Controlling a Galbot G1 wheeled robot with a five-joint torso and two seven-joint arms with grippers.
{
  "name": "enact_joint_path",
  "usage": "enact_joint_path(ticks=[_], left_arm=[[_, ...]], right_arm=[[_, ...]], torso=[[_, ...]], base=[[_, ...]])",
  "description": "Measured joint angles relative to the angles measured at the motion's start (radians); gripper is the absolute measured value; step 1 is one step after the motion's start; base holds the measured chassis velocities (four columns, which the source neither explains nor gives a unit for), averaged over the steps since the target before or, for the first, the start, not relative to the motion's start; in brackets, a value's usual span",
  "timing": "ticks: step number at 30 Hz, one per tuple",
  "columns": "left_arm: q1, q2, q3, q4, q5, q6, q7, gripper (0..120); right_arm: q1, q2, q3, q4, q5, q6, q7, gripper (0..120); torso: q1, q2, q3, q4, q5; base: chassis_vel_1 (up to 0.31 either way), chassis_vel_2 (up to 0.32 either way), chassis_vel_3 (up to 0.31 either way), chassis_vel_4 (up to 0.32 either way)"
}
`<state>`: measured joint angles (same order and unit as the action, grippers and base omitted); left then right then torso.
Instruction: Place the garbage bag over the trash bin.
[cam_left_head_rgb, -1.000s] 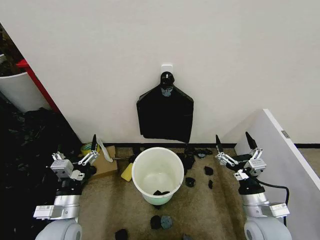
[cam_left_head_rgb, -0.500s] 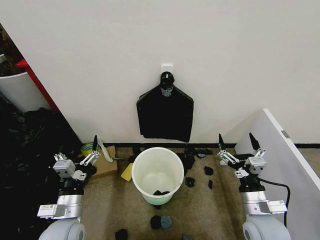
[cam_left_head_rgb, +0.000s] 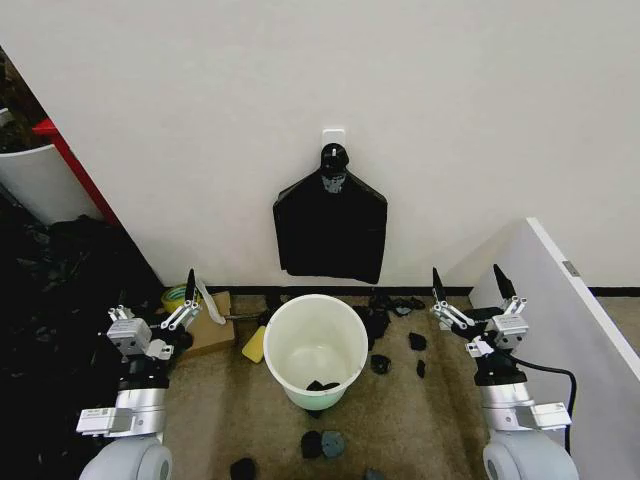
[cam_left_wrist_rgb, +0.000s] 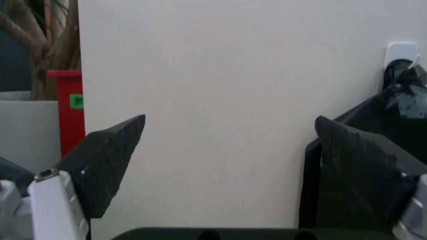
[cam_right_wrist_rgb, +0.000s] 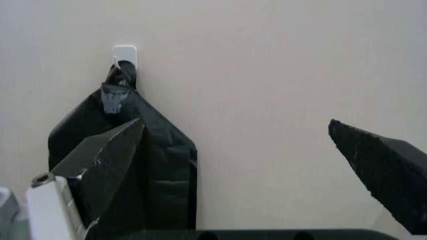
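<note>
The trash bin (cam_left_head_rgb: 300, 335), a round white bucket with a pale greenish inside, stands on the floor in the middle, with a small black scrap at its bottom. The garbage bag is in the bundle on the wall. A flat black bundle of bags (cam_left_head_rgb: 330, 225) hangs from a white wall hook above the bin; it also appears as the bundle (cam_left_wrist_rgb: 400, 100) and the bundle (cam_right_wrist_rgb: 127, 150) in the wrist views. My left gripper (cam_left_head_rgb: 152, 300) is open, left of the bin. My right gripper (cam_left_head_rgb: 467, 285) is open, right of it. Both point at the wall, fingers (cam_left_wrist_rgb: 110, 160) and fingers (cam_right_wrist_rgb: 100, 165) spread wide with nothing between them.
Small black scraps (cam_left_head_rgb: 322, 443) litter the floor around the bin. A cardboard piece (cam_left_head_rgb: 212, 330) and a yellow item (cam_left_head_rgb: 254, 345) lie to its left. A white slanted panel (cam_left_head_rgb: 560, 320) stands at the right. A white curved thing with a red edge (cam_left_head_rgb: 45, 170) is at the far left.
Both grippers have shifted only slightly and stay open. The bin and the hanging bundle have not moved.
</note>
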<state>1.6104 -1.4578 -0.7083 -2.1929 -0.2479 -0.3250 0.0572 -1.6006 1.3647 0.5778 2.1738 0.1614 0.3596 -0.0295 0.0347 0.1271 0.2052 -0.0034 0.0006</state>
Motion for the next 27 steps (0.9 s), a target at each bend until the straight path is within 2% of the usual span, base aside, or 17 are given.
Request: enact_joint_path(ticks=[7,11,17,22,23,27], left_arm=[[0.01,0.035,0.002,-0.017,-0.015,-0.021,-0.036,100],[0.001,0.086,-0.005,-0.035,-0.084,0.003,-0.064,100],[0.023,0.076,-0.006,-0.047,-0.114,0.011,-0.065,100],[0.045,0.065,-0.021,-0.045,-0.089,0.006,-0.063,100],[0.045,0.065,-0.021,-0.045,-0.089,0.006,-0.063,100],[0.048,0.066,-0.037,-0.042,-0.073,0.008,-0.07,100]], right_arm=[[0.022,-0.013,-0.009,-0.022,0.026,-0.018,-0.019,100],[0.072,-0.043,-0.017,-0.073,0.065,-0.011,-0.037,100],[0.19,-0.084,-0.081,-0.142,0.166,-0.049,-0.039,100],[0.396,-0.099,-0.229,-0.262,0.315,-0.101,-0.026,100],[0.396,-0.099,-0.229,-0.262,0.315,-0.101,-0.026,100],[0.522,-0.071,-0.331,-0.328,0.455,-0.139,-0.008,100]], torso=[[0.0,0.0,0.0,0.0001,-0.0001],[0.0,0.0,0.0,-0.0001,0.0001],[0.0,0.0,0.0,0.0001,0.0001],[0.0,0.0,0.0,0.0003,-0.0002],[0.0,0.0,0.0,0.0003,-0.0002],[0.0,0.0,0.0,0.0001,-0.0001]], base=[[0.0,0.0,0.0,0.0],[0.0,0.0,0.0,0.0],[0.0,0.0,0.0,0.0],[0.0,0.0,0.0,0.0],[0.0,0.0,0.0,0.0],[0.0,0.0,0.0,0.0]])
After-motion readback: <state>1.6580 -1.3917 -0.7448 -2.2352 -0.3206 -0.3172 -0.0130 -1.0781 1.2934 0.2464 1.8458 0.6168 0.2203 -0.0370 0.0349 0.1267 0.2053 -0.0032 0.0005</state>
